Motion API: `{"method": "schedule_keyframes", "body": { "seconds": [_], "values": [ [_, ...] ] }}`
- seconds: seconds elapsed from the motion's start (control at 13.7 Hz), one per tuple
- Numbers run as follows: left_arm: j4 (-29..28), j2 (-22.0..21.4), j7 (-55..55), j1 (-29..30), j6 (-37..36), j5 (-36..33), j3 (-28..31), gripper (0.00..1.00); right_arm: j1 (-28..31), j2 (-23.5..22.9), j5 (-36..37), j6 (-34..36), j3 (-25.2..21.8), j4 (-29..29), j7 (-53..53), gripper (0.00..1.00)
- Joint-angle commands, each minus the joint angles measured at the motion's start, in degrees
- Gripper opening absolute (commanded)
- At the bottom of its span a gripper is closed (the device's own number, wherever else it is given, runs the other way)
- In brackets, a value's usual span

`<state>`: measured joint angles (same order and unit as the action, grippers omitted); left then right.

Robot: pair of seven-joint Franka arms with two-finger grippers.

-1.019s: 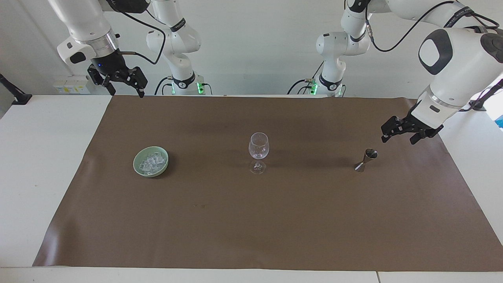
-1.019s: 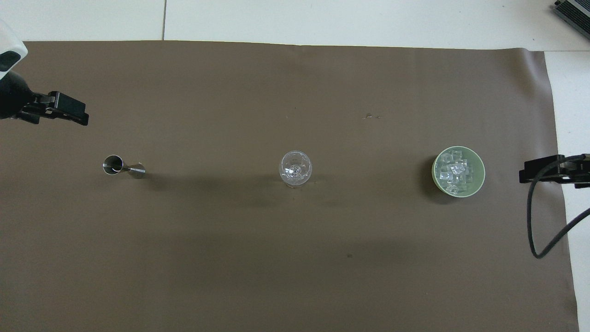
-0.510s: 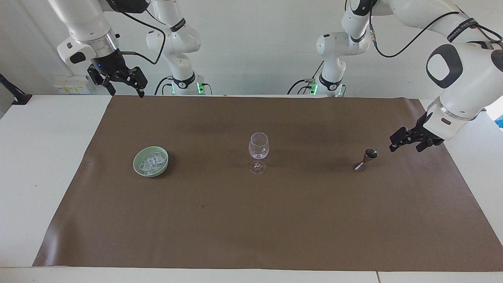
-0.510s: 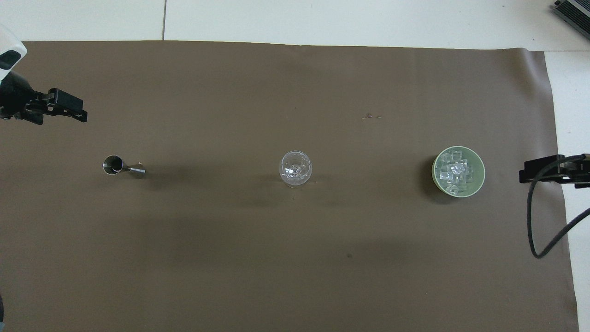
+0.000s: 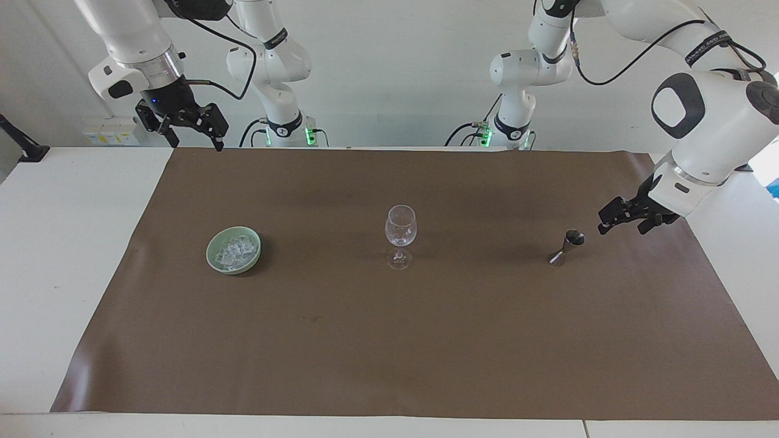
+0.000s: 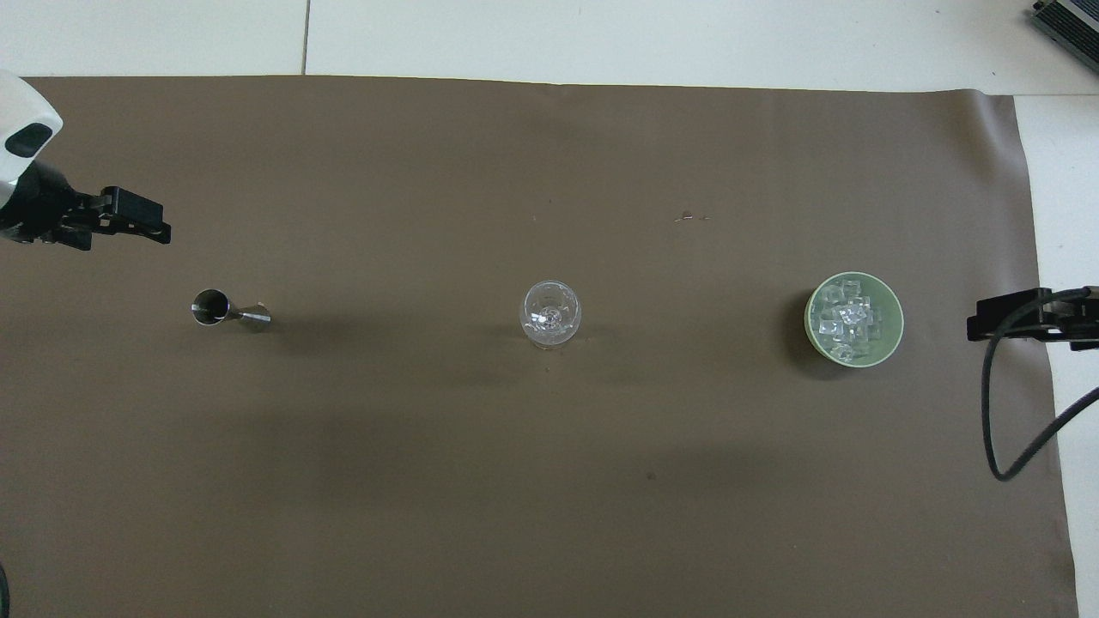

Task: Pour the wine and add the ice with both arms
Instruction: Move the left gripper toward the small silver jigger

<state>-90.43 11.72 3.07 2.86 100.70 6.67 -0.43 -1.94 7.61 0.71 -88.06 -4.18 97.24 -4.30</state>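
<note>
Black left hand (image 5: 621, 220) raised near metal jigger (image 5: 567, 247), fingers apart; right hand (image 5: 192, 131) raised, apart.

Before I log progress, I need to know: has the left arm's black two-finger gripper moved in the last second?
Yes. The left gripper has dropped lower, ending well above the small metal jigger and off to its side, not touching it.

Over the last second the left hand (image 5: 621, 217) has descended and shifted, and now hangs well above the brown mat (image 5: 426, 340), higher than and to the side of the metal jigger (image 5: 568, 246) toward the left arm's end of the tabletop, without touching it.
</note>
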Motion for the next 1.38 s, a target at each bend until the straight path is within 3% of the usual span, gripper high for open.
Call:
{"method": "schedule_keyframes", "body": {
  "seconds": [0.0, 0.58, 1.31],
  "values": [
    [-2.38, -1.18, -1.05, 3.01, 1.17, 3.95, -0.18, 1.00, 0.44, 1.00, -1.24, -0.09, 0.22, 1.02, 0.61, 1.00],
    [-2.12, -0.04, -9.56, 4.25, 0.99, 8.27, -0.18, 1.00, 0.44, 1.00, -1.24, -0.09, 0.22, 1.02, 0.61, 1.00],
    [-1.77, 3.83, -28.20, 11.28, 1.69, 23.38, -0.18, 1.00, 0.44, 1.00, -1.24, -0.09, 0.22, 1.02, 0.61, 1.00]
  ]
}}
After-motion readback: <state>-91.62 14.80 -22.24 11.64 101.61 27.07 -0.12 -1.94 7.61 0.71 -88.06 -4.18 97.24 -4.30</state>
